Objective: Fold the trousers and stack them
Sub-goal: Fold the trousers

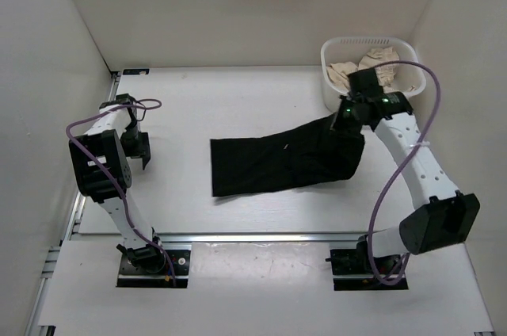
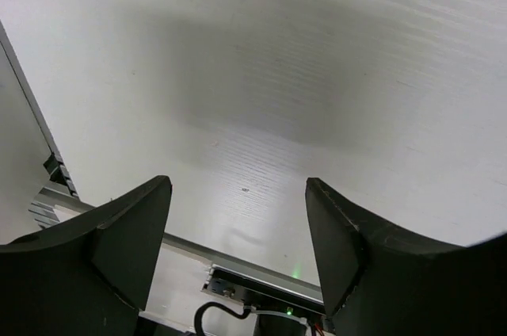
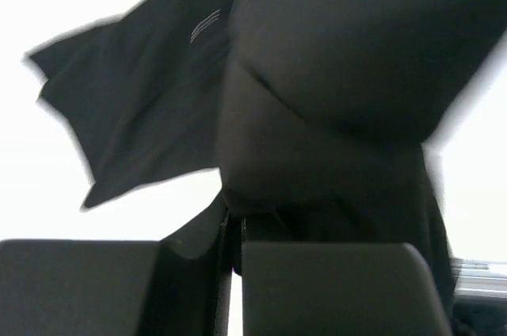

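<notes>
The black trousers (image 1: 277, 162) lie across the middle of the table, with their left end flat and their right end lifted. My right gripper (image 1: 346, 120) is shut on the trousers at that right end, just in front of the white basket. In the right wrist view the black trousers (image 3: 317, 74) hang from my closed jaws and fill most of the frame. My left gripper (image 1: 141, 148) is open and empty at the far left of the table, well apart from the trousers. The left wrist view shows its fingers (image 2: 127, 233) spread over bare table.
A white basket (image 1: 333, 86) stands at the back right with a beige cream-coloured garment (image 1: 372, 66) inside. White walls enclose the table on the left, back and right. A metal rail (image 1: 261, 235) runs along the near edge by the arm bases.
</notes>
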`<state>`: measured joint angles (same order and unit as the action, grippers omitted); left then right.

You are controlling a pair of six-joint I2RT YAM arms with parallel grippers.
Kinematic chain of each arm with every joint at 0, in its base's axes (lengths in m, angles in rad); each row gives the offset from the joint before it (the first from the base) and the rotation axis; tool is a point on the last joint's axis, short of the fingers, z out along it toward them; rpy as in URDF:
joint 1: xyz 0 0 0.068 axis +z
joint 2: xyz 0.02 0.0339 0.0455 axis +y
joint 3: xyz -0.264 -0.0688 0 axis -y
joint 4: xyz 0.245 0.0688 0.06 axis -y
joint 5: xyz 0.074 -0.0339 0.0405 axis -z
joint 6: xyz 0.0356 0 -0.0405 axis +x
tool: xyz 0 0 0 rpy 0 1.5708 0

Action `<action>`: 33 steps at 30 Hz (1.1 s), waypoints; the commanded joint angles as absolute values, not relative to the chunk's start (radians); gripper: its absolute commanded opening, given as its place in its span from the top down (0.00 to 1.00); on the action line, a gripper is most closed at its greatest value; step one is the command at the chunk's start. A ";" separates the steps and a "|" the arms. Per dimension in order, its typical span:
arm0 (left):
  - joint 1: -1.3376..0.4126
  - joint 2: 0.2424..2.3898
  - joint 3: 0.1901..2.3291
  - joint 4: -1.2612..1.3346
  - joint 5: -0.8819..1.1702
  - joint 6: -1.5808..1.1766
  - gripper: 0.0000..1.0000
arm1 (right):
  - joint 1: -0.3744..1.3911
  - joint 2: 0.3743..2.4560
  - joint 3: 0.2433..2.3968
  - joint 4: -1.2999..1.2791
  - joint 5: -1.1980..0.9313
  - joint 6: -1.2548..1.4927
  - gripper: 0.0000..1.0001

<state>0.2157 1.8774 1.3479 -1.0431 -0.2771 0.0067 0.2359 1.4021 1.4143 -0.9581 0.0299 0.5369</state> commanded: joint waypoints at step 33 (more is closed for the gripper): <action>0.086 2.007 1.497 -1.018 0.046 0.000 0.20 | 0.933 2.495 2.477 -0.939 -0.719 0.508 0.46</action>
<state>0.0624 2.0544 1.4693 -1.0538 0.0723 -0.0006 0.8623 2.4584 2.3703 -1.0294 -0.4850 0.5949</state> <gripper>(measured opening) 0.800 0.493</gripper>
